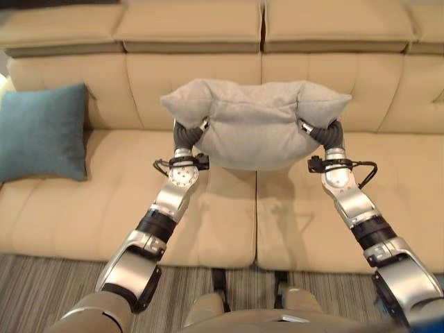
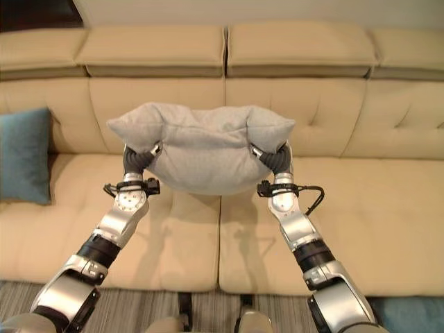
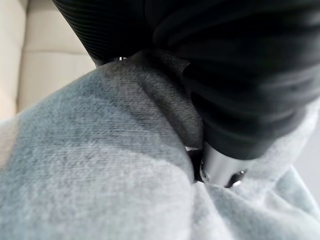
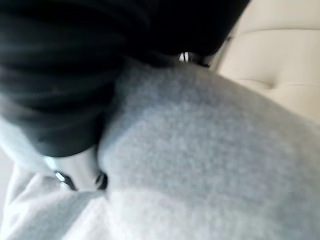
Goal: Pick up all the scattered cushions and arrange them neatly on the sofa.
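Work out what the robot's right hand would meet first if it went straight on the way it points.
Probably the cream sofa's backrest. The right hand presses into the soft grey fabric cushion, pointing up and forward toward the sofa; depth is unclear.

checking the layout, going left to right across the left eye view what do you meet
blue cushion → left robot hand → grey cushion, held up over the sofa → right robot hand

Cushions: two. One grey cushion (image 1: 255,125), raised above the middle of the sofa (image 1: 83,215). One blue cushion (image 1: 43,132), propped against the backrest at the seat's left edge. Sofas: one, cream. Rugs: one striped rug (image 1: 41,284), along the sofa's front edge.
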### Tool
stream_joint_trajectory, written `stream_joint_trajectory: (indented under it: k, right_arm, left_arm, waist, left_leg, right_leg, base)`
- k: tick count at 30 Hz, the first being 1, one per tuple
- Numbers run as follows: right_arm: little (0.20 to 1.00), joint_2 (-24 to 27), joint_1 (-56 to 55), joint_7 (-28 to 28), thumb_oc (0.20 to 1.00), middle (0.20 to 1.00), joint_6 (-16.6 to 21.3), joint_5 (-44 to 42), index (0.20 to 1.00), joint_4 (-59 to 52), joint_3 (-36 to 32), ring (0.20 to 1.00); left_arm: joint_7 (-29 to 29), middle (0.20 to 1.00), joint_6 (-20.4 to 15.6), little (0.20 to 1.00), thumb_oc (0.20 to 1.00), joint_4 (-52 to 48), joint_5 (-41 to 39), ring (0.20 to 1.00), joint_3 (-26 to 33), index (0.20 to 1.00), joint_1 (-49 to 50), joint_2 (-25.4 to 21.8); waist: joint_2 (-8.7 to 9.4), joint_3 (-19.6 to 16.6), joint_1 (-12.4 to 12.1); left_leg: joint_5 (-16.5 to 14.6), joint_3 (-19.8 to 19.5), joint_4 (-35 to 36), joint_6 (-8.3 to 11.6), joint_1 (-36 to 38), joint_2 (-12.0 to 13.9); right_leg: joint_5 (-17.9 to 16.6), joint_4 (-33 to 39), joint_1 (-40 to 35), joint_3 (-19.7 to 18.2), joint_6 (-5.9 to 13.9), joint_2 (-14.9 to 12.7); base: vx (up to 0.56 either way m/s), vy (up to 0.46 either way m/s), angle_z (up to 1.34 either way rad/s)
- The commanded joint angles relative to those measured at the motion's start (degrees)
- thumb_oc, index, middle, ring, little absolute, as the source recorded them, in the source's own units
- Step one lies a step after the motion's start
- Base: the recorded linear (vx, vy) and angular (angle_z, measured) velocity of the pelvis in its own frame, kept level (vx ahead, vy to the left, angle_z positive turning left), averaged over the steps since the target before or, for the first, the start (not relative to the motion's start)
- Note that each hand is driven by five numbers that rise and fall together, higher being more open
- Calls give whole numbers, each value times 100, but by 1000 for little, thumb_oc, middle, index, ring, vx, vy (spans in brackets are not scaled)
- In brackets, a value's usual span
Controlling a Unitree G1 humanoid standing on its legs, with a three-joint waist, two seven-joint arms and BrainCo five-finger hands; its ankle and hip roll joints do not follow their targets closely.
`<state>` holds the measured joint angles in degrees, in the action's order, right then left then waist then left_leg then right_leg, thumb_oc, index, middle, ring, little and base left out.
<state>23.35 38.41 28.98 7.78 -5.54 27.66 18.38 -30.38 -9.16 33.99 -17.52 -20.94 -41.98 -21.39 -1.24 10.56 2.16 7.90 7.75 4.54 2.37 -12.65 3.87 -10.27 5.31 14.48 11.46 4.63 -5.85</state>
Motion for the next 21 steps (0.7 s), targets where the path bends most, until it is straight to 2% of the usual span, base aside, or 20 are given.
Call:
stream_joint_trajectory:
  k: [1,5,16,20,21]
  right_arm:
    - [200,-86,812,146,200,200,541,-21,200,-599,88,200]
    - [200,110,1233,237,200,200,591,-32,200,-333,125,200]
    - [200,113,1561,302,200,200,675,-14,200,4,198,200]
    - [200,137,1558,269,200,200,708,-36,200,127,175,200]
    - [200,173,1594,269,200,200,712,-33,200,197,187,200]
  left_arm:
    - [-47,200,-699,200,200,-347,-12,200,-255,200,-837,-86]
    - [-49,200,-781,200,200,-76,26,200,-309,200,-1204,-301]
    - [-30,200,-786,200,200,301,19,200,-393,200,-1499,-282]
    - [46,200,-692,200,200,435,257,200,-507,200,-1645,-377]
    - [68,464,-680,464,464,515,281,464,-539,464,-1713,-407]
  waist:
    - [195,-59,-49]
    - [190,-6,-40]
    - [185,4,4]
    - [159,-19,18]
    - [149,-33,18]
  left_leg:
    - [-624,16,-275,86,19,-233]
    - [-542,2,-307,96,-309,-246]
    - [-379,-6,-214,124,-757,-284]
    - [-337,-30,-121,165,-844,-280]
    - [-318,-30,-98,172,-876,-285]
  right_leg:
    - [690,-219,-219,-263,382,-1]
    - [596,-239,103,-306,397,-44]
    - [459,-189,578,-323,436,-90]
    - [432,-170,705,-311,448,-99]
    - [422,-160,740,-301,454,-105]
  base:
    - [-48,16,-1]
    - [-26,14,-7]
    - [-6,-1,-1]
    - [-2,-4,1]
    - [-14,-18,4]
